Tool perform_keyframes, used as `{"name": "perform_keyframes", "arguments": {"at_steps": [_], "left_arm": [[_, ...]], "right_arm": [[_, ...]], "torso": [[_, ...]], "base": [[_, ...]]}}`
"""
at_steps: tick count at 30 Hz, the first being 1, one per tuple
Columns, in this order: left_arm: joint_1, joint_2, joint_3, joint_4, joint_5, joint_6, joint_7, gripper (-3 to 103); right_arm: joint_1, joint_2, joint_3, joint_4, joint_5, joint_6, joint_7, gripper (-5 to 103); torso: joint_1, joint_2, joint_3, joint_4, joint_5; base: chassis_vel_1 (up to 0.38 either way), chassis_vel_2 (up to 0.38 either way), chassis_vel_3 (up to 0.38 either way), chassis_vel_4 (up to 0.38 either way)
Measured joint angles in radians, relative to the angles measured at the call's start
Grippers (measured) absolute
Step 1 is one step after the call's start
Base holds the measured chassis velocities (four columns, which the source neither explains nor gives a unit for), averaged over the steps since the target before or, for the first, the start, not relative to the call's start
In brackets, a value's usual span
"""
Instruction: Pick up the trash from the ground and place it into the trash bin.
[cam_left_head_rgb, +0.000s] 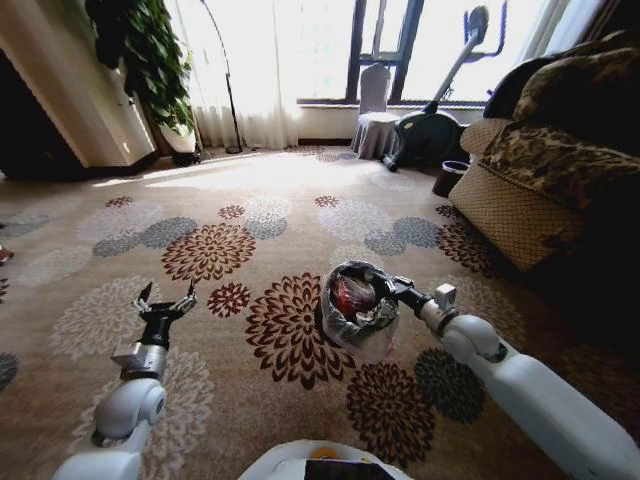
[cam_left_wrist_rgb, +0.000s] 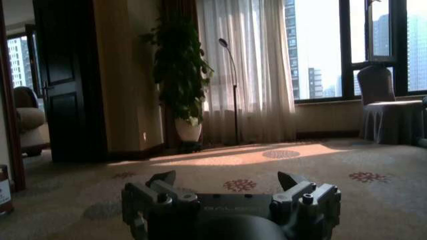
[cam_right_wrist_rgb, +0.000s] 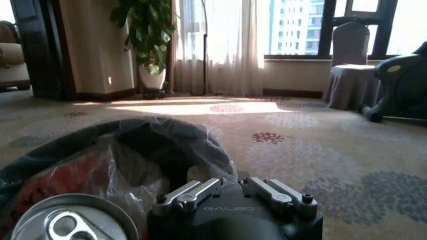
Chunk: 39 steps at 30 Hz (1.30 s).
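Bin looks filled; I see no litter on the carpet in the head view.

My right gripper, fingers closed together, holds the rim of the small round black bin with pale plastic liner, centre frame, red wrapper inside. My left gripper hovers wide open, lower left. Patterned armchair crowds the right; open flowered carpet elsewhere.

A patterned carpet with large dark-red and grey flower medallions covers the floor. At far left a tall potted plant stands by a cream wall, a thin floor lamp beside it against sheer curtains. A covered chair and an exercise bike stand below the far window. A patterned sofa fills the right side.
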Motion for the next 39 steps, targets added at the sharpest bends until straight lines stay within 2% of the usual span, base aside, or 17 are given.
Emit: {"name": "perform_keyframes", "arguments": {"at_steps": [1, 2, 4, 6, 8, 9, 11, 14, 19, 24, 39], "left_arm": [[0.017, -0.019, 0.001, -0.025, -0.017, 0.005, 0.006, 100], [0.017, -0.019, 0.001, -0.025, -0.017, 0.005, 0.006, 100], [0.035, -0.042, 0.023, -0.065, -0.023, 0.006, 0.026, 100], [0.036, -0.056, 0.062, -0.085, -0.007, 0.002, 0.046, 100], [0.035, -0.063, 0.079, -0.094, 0.001, 0.001, 0.054, 100], [0.035, -0.073, 0.096, -0.103, 0.014, 0.000, 0.061, 100], [0.035, -0.080, 0.105, -0.110, 0.024, -0.001, 0.067, 100], [0.045, -0.099, 0.131, -0.120, 0.044, -0.020, 0.079, 100], [0.052, -0.121, 0.152, -0.119, 0.050, -0.061, 0.086, 100], [0.049, -0.131, 0.167, -0.114, 0.050, -0.070, 0.092, 100], [0.028, -0.126, 0.182, -0.087, 0.038, -0.091, 0.101, 100]], "right_arm": [[-0.082, 0.023, 0.084, 0.022, -0.020, -0.002, 0.001, 0], [-0.082, 0.023, 0.084, 0.022, -0.020, -0.002, 0.001, 0], [-0.226, 0.061, 0.215, 0.063, -0.041, -0.012, 0.001, 0], [-0.320, 0.099, 0.300, 0.091, -0.053, -0.009, 0.001, 0], [-0.357, 0.119, 0.332, 0.101, -0.058, -0.005, 0.001, 0], [-0.394, 0.140, 0.364, 0.113, -0.062, 0.002, 0.001, 0], [-0.421, 0.155, 0.385, 0.122, -0.065, 0.011, 0.000, 0], [-0.506, 0.223, 0.439, 0.150, -0.099, 0.073, 0.000, 0], [-0.569, 0.294, 0.458, 0.208, -0.147, 0.107, 0.000, 0], [-0.600, 0.342, 0.462, 0.260, -0.170, 0.129, 0.000, 0], [-0.640, 0.410, 0.422, 0.324, -0.223, 0.161, -0.001, 0]], "torso": [[0.000, 0.000, 0.000, -0.0007, -0.0002], [0.000, 0.000, 0.000, -0.0007, -0.0002], [0.000, 0.000, 0.000, -0.0013, 0.0006], [0.000, 0.000, 0.000, -0.0015, -0.0006], [0.000, 0.000, 0.000, -0.0017, -0.0005], [0.000, 0.000, 0.000, -0.0008, 0.0005], [0.000, 0.000, 0.000, -0.0004, 0.0001], [0.000, 0.000, 0.000, -0.0005, 0.0002], [0.000, 0.000, 0.000, -0.0006, -0.0002], [0.000, 0.000, 0.000, -0.0005, -0.0006], [0.000, 0.000, 0.000, -0.0006, -0.0008]], "base": [[0.000, 0.000, 0.000, 0.000], [0.000, 0.000, 0.000, 0.000], [0.000, 0.000, 0.000, 0.000], [0.000, 0.000, 0.000, 0.000], [0.000, 0.000, 0.000, 0.000], [0.000, 0.000, 0.000, 0.000], [0.000, 0.000, 0.000, 0.000], [0.000, 0.000, 0.000, 0.000], [0.000, 0.000, 0.000, 0.000], [0.000, 0.000, 0.000, 0.000], [-0.065, -0.066, 0.072, 0.064]]}}
